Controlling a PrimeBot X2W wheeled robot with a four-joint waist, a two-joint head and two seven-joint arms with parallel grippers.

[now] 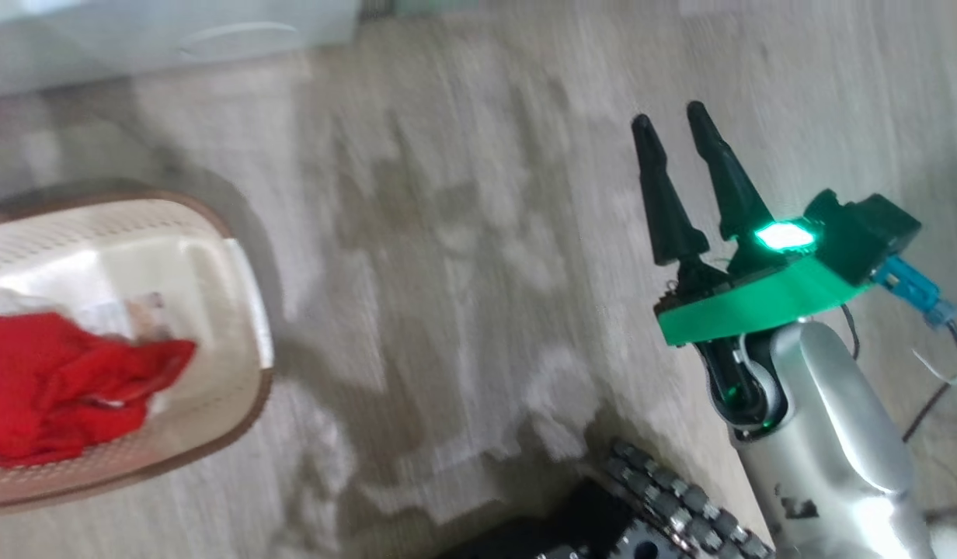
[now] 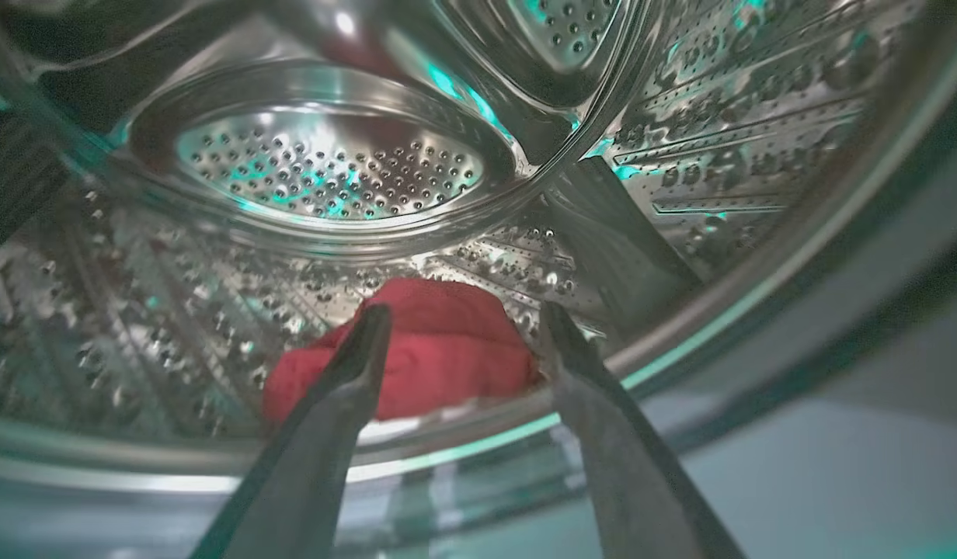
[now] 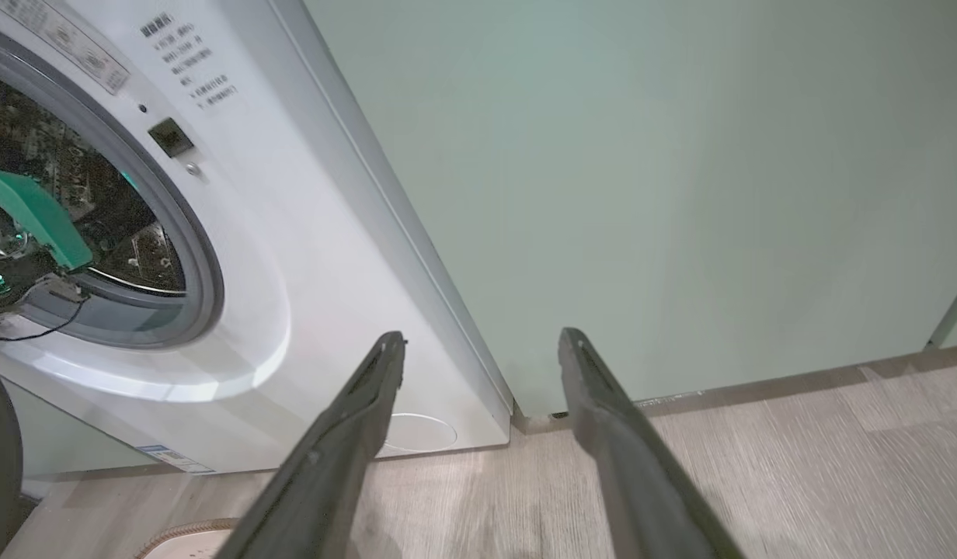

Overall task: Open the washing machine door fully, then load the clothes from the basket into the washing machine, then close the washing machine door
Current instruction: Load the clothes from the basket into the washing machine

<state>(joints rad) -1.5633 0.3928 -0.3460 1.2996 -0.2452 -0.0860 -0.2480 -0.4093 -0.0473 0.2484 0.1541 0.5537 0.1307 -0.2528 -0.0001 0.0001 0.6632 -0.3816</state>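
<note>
Reaching into the perforated steel drum (image 2: 331,171) of the white front-loading washing machine (image 3: 307,256), the left gripper (image 2: 464,309) has its two dark fingers spread wide and holds nothing. A bright red garment (image 2: 440,373) lies on the drum wall just beyond the tips. More red clothes (image 1: 59,388) lie in the cream perforated plastic basket (image 1: 214,295) on the pale wooden floor (image 1: 447,272). The right gripper (image 1: 669,114) hovers above the floor, well apart from the basket, jaws also wide and empty, near the pale green cabinet (image 3: 642,194).
</note>
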